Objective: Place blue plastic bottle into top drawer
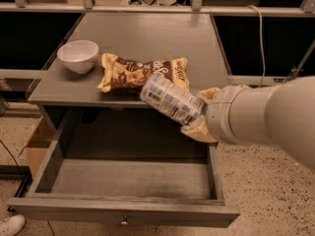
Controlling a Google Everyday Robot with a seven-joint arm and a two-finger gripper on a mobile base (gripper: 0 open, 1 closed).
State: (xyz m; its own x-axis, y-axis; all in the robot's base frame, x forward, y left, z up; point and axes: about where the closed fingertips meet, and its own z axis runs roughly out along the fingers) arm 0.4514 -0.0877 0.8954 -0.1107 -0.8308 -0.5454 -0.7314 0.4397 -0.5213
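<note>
Over the right rear of the open top drawer, just in front of the bench edge: holds the blue plastic bottle tilted in mid-air, pinched at one end by the pincer, close to the chip bag. Looks mid-carry, not yet lowered. Needs next a descent past the bench lip onto the drawer floor, then spreading to release.
</note>
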